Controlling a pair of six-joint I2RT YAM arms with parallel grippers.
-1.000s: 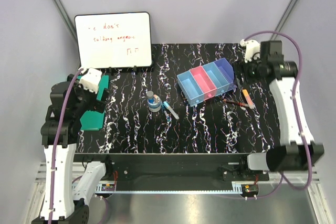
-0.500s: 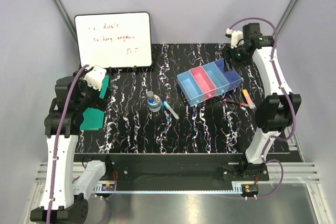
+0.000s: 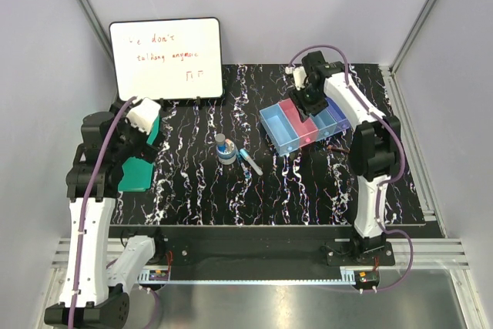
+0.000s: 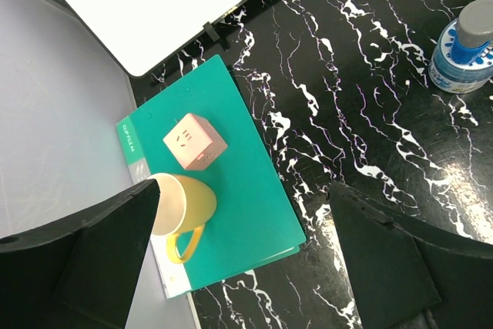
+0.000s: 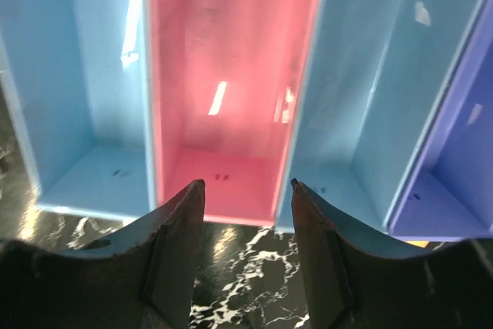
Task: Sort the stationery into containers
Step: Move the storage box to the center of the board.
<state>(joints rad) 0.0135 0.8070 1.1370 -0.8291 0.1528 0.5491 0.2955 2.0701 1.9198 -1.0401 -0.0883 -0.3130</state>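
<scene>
The containers, joined translucent bins in light blue, pink, light blue and purple, stand right of centre. My right gripper hovers over their far end. In the right wrist view it is open with nothing between its fingers, just short of the empty pink bin. At mid-table a white-blue tape roll carries a grey-topped blue cylinder, and a blue pen lies beside it. A red pen lies in front of the bins' right end. My left gripper hangs wide open above the green notebook's corner.
A whiteboard leans at the back left. The green notebook at the left edge carries a yellow mug and a pink cube. My right arm's link stands just right of the bins.
My right arm has swung left from the table's far right corner to above the bins, and its jaws have narrowed. The left arm has shifted only slightly.
</scene>
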